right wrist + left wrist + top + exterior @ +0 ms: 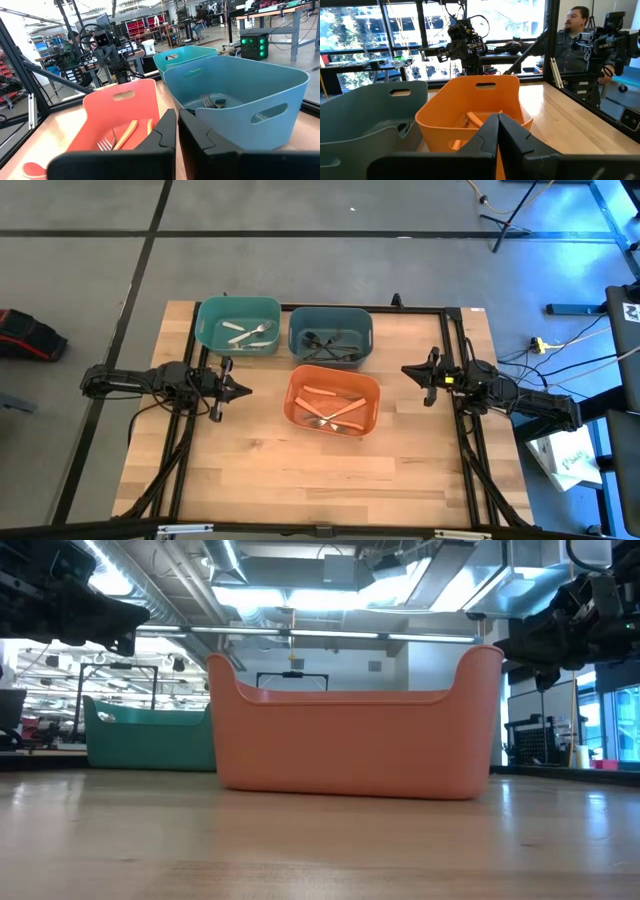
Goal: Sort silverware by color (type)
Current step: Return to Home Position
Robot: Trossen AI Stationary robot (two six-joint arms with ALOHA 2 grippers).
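Because both arms sit out at the sides, I get an open look down on the wooden worktop. The left arm lies along the left edge and the right arm along the right edge, each pointing inward toward the bins.

Three bins stand between them. The orange bin is nearest the middle of the worktop. Behind it, toward the far edge, the teal bin and the blue-grey bin stand side by side, just about touching. The orange bin sits just in front of the blue-grey one.

The left hand hangs over the wood near the teal bin's front corner, apart from every bin. Through its wrist camera I see its two fingers pressed together, gripping nothing. The right hand hangs to the right of the blue-grey and orange bins, off their walls. Its wrist camera shows its fingers closed as well, and empty.

All the silverware I can find lies inside the bins. White pieces rest in the teal bin, black forks in the blue-grey bin, and orange forks cross one another on the floor of the orange bin. From the right wrist camera I can pick out fork tines in both the blue-grey bin and the orange one. I cannot count the black forks reliably.
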